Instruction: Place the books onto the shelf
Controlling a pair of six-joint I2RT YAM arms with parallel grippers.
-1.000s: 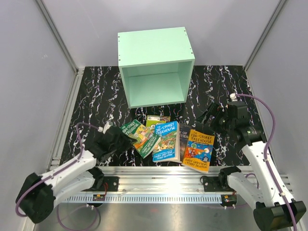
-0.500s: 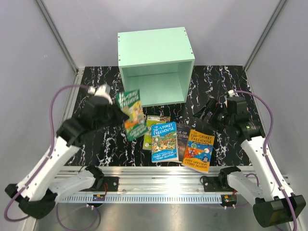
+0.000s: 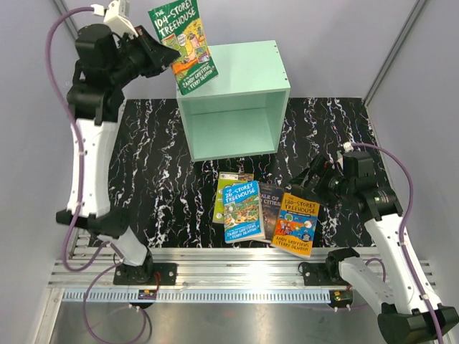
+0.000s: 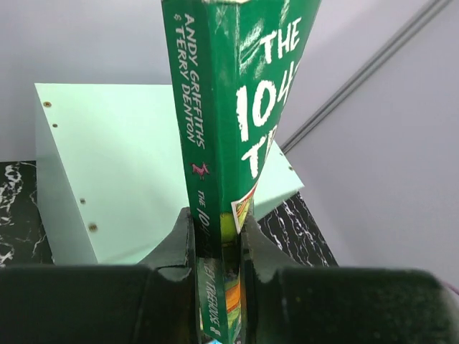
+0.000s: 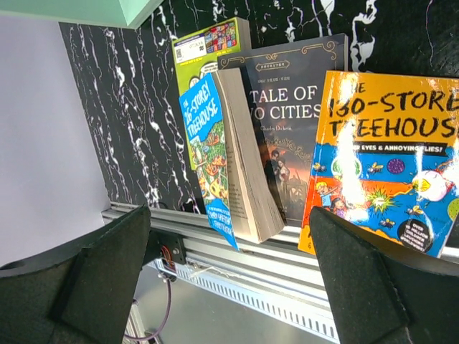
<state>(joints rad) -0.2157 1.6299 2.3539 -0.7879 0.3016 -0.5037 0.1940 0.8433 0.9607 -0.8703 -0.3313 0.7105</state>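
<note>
Right now the left hand [image 3: 159, 57] is closed on the green book [image 3: 182, 46], pinching it near the spine about halfway up. It holds the book upright, high above the top left corner of the shelf [image 3: 244, 68]. The other four books lie on the desk [image 3: 158, 165] in front of the shelf: a blue book [image 3: 242, 210], a dark book [image 3: 271, 208], an orange book [image 3: 297, 223] and a lime-green book [image 3: 233, 178] partly under the blue one.

The main risk, as I judge it, is the grip. Only a narrow strip of a thin paperback sits between the fingers [image 4: 176, 247], and most of the book stands free above and below them. A quick swing could make it pivot or slide out, and the loose cover and pages could fan open.

The shelf's opening faces the arms, but the book has to come down onto the top panel. Brought down too fast, its corner may strike the top panel or the side wall, twisting it in the grip or shoving the shelf back. Let go upright with nothing beside it, it will likely topple over on top.

The right hand [image 3: 313, 175] hangs wide open and empty, just beside the orange book. If it reaches for the overlapping pile carelessly, it may drag the neighbouring books along, or meet the left arm at the shelf.
</note>
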